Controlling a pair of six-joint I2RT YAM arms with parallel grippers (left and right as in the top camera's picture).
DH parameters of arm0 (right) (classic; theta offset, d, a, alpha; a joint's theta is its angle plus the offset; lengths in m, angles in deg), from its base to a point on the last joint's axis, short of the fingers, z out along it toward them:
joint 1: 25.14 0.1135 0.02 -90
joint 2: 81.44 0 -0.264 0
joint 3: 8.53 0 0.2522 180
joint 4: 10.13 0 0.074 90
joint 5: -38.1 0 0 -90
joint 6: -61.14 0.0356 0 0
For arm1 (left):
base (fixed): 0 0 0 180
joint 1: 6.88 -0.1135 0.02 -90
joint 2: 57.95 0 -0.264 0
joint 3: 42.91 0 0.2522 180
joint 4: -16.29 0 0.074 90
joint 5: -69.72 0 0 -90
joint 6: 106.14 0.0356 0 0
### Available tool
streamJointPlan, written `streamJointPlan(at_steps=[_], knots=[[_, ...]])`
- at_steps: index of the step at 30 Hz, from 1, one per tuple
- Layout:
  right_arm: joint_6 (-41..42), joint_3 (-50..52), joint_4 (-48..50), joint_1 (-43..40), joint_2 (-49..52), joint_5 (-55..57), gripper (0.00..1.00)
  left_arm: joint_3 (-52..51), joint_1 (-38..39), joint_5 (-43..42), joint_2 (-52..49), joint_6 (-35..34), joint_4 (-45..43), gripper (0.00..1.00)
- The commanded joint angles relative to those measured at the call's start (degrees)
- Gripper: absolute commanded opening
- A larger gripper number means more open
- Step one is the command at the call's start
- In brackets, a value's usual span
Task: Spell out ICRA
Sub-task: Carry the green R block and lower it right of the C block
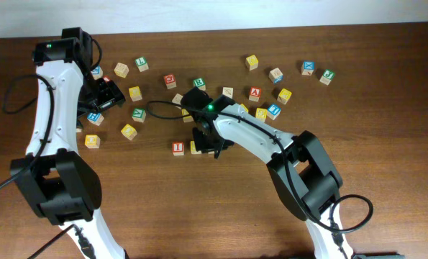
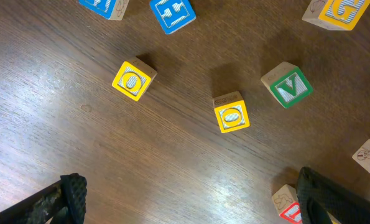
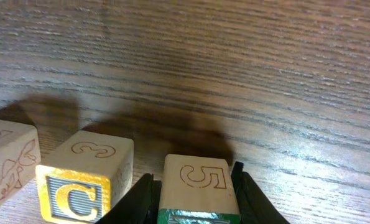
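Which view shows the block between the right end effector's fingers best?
Right wrist: the green-faced block fills the foreground, an engraved 5 on its top, fingers flanking both sides. Overhead, the right end effector hides it. The left wrist view doesn't show it.

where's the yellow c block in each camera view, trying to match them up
Overhead: the yellow wooden C cube lies near centre, between the red wooden I cube and the right pincer.
Left wrist: not in it.
Right wrist: the C cube sits bottom left, beside the wooden 5 cube held in the pincer.
Shared landmark: the right pincer.
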Motion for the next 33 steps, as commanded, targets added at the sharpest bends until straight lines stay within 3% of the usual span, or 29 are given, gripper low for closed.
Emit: streamJointPlan(at_steps=[1, 3, 4, 8, 12, 18, 27, 33], knots=[[0.70, 0.31, 0.74, 0.04, 0.94, 1.55, 0.28, 0.31, -0.20, -0.37, 0.44, -0.11, 0.07, 0.99], [0.68, 0.31, 0.85, 0.04, 0.94, 1.55, 0.28, 0.31, -0.20, -0.37, 0.44, -0.11, 0.04, 0.99], [0.68, 0.31, 0.85, 0.04, 0.94, 1.57, 0.36, 0.31, -0.20, -0.37, 0.44, -0.11, 0.07, 0.99], [0.68, 0.31, 0.85, 0.04, 0.94, 1.57, 0.38, 0.31, -0.20, -0.37, 0.44, -0.11, 0.04, 0.99], [0.68, -0.31, 0.66, 0.04, 0.94, 1.57, 0.38, 0.31, -0.20, -0.37, 0.44, -0.11, 0.04, 0.99], [3.08, -0.31, 0.42, -0.52, 0.94, 1.97, 0.28, 0.31, -0.17, -0.37, 0.44, -0.11, 0.04, 0.99], [2.99, -0.31, 0.00, -1.36, 0.94, 0.55, 0.36, 0.31, -0.17, -0.37, 0.44, -0.11, 0.07, 0.99], [1.70, -0.31, -0.46, -1.36, 0.94, -0.22, 0.29, 0.31, -0.20, -0.37, 0.44, -0.11, 0.04, 0.99]])
